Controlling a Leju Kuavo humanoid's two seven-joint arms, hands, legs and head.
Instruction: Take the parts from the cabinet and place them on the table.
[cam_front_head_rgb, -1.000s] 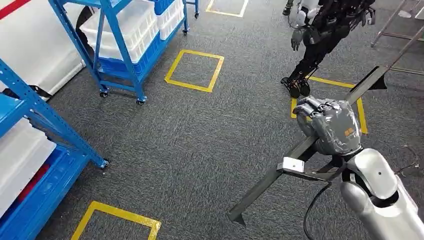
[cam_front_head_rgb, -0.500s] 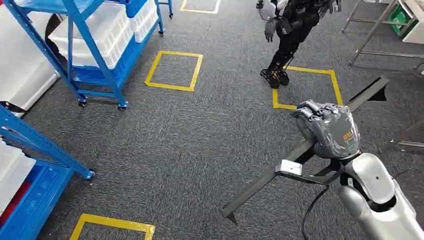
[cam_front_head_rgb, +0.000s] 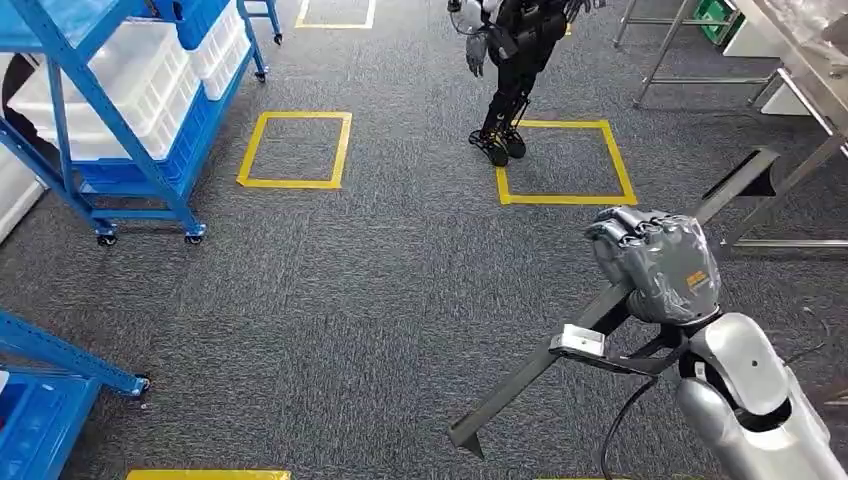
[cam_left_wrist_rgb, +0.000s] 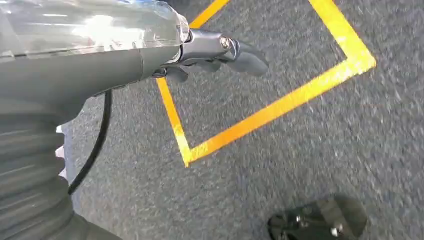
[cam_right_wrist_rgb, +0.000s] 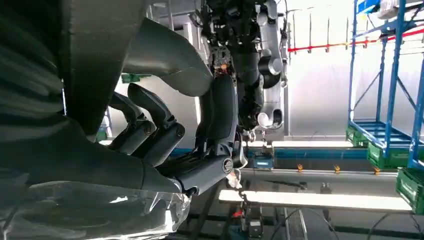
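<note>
My right hand (cam_front_head_rgb: 655, 262) is wrapped around a long dark metal part (cam_front_head_rgb: 520, 378), carrying it slantwise over the grey carpet (cam_front_head_rgb: 380, 290). My left hand (cam_left_wrist_rgb: 210, 52) hangs above a yellow taped square (cam_left_wrist_rgb: 260, 115) on the floor, fingers held out with nothing in them. A steel table (cam_front_head_rgb: 800, 70) stands ahead to my right, near the part's far end. Another humanoid robot (cam_front_head_rgb: 510, 60) stands by a yellow square, and blue shelving (cam_front_head_rgb: 110, 110) with white bins lines the left.
</note>
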